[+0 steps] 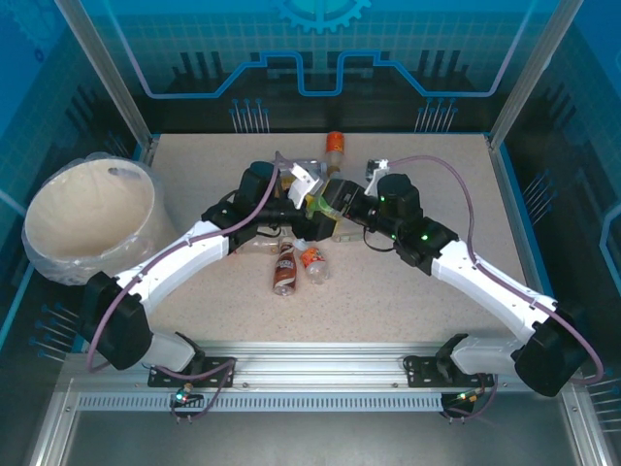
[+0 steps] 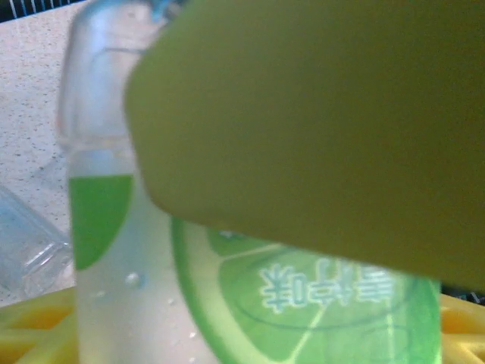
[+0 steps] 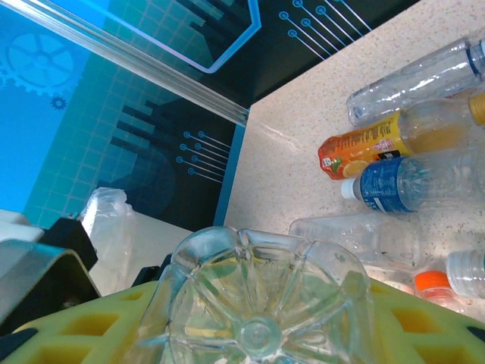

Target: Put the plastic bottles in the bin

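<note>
A lime-labelled bottle sits pressed against the left gripper, whose grip I cannot tell, with the right gripper clamped around the same bottle mid-table, well apart from the bin.

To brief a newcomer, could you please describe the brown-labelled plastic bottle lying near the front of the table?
On the speckled beige table, look just nearer the arm bases than where the two arms meet. Two small bottles lie there side by side; the brown-labelled plastic bottle is the left, darker one, beside a clear bottle with an orange label.
</note>
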Controlling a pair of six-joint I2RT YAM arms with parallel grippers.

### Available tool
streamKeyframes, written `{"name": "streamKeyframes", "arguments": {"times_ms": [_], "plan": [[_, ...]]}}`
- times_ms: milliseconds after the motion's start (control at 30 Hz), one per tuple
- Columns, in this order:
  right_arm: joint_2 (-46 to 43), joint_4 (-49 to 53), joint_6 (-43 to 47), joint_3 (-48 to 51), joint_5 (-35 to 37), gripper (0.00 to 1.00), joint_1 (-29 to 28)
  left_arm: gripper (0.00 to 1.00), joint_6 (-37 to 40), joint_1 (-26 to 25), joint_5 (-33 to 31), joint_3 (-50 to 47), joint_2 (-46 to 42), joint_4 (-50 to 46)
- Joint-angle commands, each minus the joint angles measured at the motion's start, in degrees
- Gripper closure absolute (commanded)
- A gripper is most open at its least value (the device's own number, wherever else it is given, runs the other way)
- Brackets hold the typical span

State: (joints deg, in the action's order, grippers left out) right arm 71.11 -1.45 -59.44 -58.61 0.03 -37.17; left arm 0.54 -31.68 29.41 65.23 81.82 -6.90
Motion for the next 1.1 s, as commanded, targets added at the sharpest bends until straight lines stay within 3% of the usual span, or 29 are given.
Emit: {"name": "streamKeyframes", "arguments": {"times_ms": [0,133,233,400,600,833,1067], "plan": [[0.1,-2.5,0.7,-1.9,-1.5,0.58,-0.7,0.35,1.9,-0.1,1.0,1.6,0.0,-1.9],[0.0,-2.9,1.0,-1.9,-2.0,0.54,-0.7,0.43,1.4,-0.1,0.2,0.8,-0.8,-0.8],[0.3,-2.9,1.0,-2.4,-3.0,0.41,-0.7,0.45,0.6,-0.1,-2.4,-0.2,-1.4,0.9],[-0.1,-1.7,1.8,-3.1,-2.5,0.19,-0.7,0.49,-1.5,0.3,-16.3,-0.8,-2.8,0.7],[-1.4,3.2,4.9,-3.6,2.9,0.0,-0.6,0.5,-5.5,2.1,-25.0,-3.5,-8.0,0.0],[-3.3,8.3,9.1,-2.8,12.0,0.0,-0.2,0.5,-9.5,6.4,-37.2,-3.4,-17.2,-10.0],[-6.9,4.8,18.0,1.2,10.6,0.0,2.8,0.5,-5.9,10.1,-45.3,0.2,-25.6,-17.8]]}}
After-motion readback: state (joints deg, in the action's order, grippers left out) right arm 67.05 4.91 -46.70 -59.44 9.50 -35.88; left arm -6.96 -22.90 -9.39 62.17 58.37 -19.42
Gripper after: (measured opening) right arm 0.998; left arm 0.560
